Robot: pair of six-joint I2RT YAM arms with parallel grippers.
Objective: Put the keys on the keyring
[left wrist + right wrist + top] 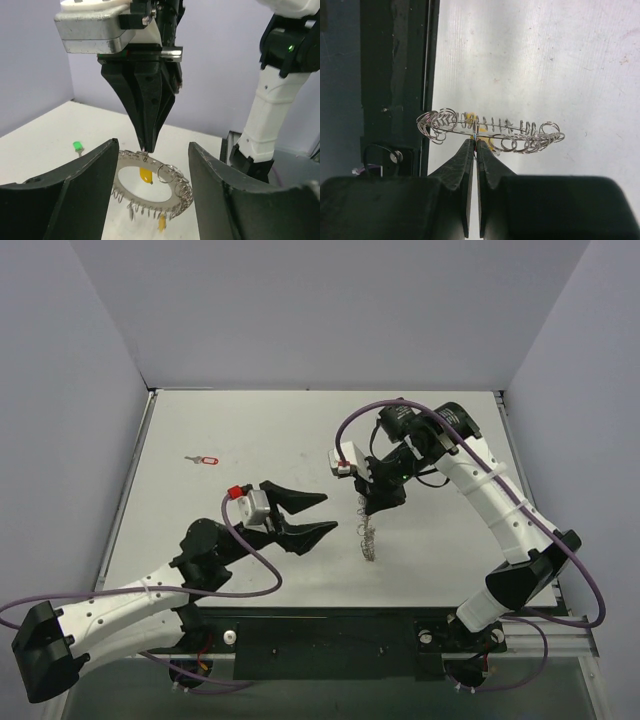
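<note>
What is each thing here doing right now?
keyring, held up by its rim.
right tool, shut on that rim.
left tool, open, holding nothing.
red key, lying loose on the table.
green key, lying loose on it too.
yellow key, seen through the hoop; threaded or not, cannot tell.

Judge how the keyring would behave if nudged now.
Pinched at one rim point by the right gripper, the keyring would probably swing or twist. Its thin wire looks light, and the small loops along its rim may snag on contact.
</note>
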